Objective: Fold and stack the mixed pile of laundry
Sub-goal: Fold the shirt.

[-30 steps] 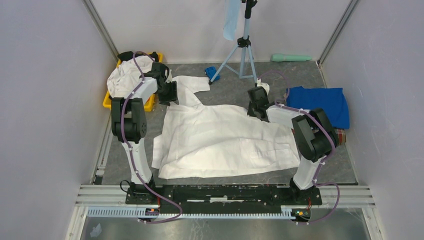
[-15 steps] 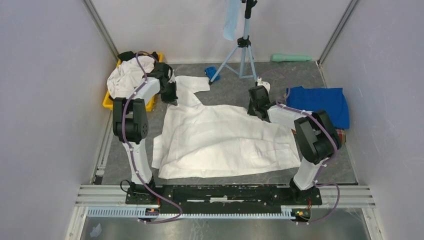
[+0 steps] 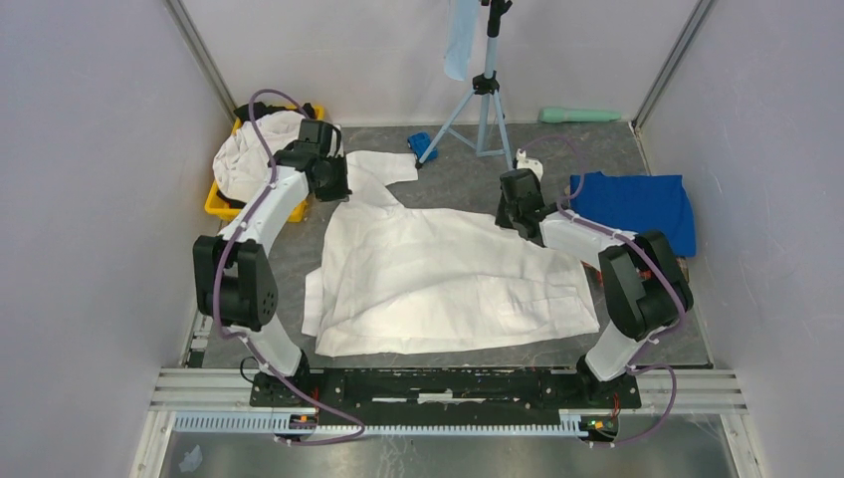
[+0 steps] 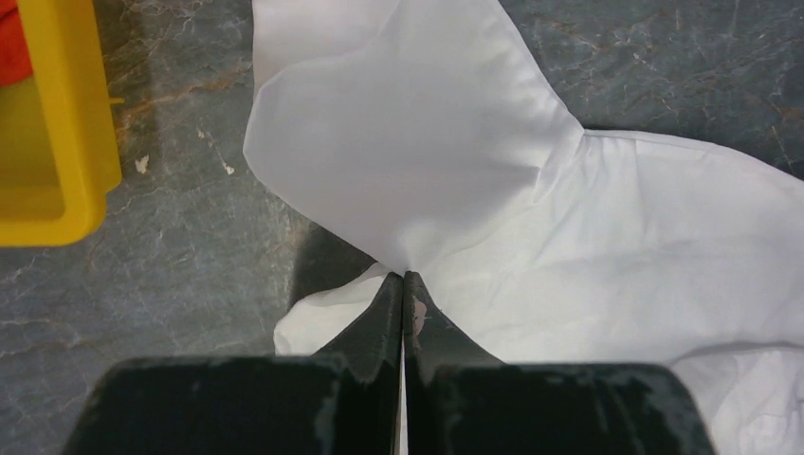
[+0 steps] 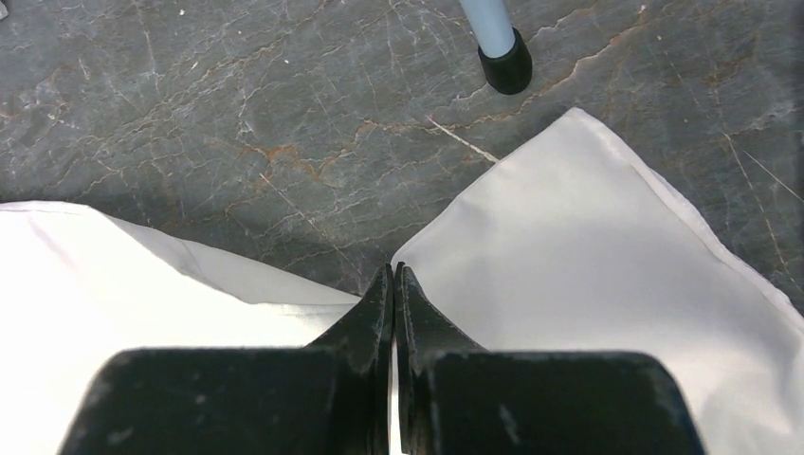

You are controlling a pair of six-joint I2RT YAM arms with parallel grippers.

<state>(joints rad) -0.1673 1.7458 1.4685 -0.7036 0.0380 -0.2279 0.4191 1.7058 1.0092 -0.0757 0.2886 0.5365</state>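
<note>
nearest me a metal rail (image 3: 199,388) carries both arm bases. beyond it, the grey marbled table (image 3: 458,189) has a large white shirt (image 3: 448,279) spread flat across its middle. the left pincer (image 4: 405,282) is pinched together on the cloth by the far-left sleeve. the right pincer (image 5: 393,273) is pinched on the far-right edge. further back, a yellow bin (image 3: 212,204) heaped with white garments (image 3: 249,154) sits at the left, and a folded royal-blue t-shirt (image 3: 637,204) lies at the right. a tripod (image 3: 486,95) stands before the pale back wall (image 3: 348,50).
</note>
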